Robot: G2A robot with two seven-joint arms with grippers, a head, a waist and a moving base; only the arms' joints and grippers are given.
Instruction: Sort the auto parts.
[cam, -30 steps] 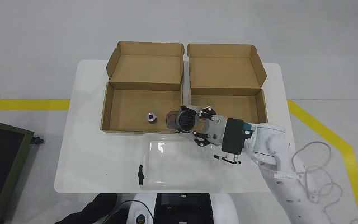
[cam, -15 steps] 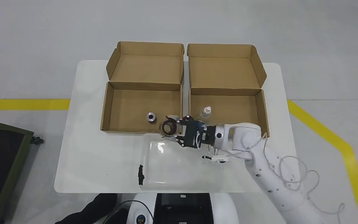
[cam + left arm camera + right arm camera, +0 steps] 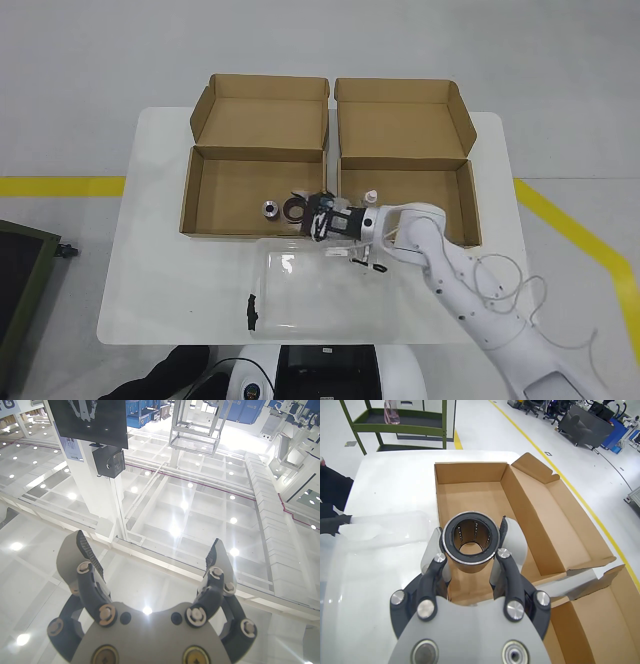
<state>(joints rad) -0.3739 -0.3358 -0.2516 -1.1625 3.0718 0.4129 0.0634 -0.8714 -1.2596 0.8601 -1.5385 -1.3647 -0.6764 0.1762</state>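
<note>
So the right gripper (image 3: 471,531) is clamped on a short hollow metal cylinder with a black rim (image 3: 470,561), up over an open brown cardboard box (image 3: 475,497) on the white bench (image 3: 395,480), with a clear plastic tray (image 3: 382,527) just beside.

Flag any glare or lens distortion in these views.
Left wrist view: ceiling lamps flare into starbursts behind the open left pincer. Right wrist view: the wide lens slightly bows the yellow floor line; there is sheen on the clear tray; the bearing in the right pincer is evenly lit. Top view: flat, even light, with faint highlights on the clear tray.
</note>
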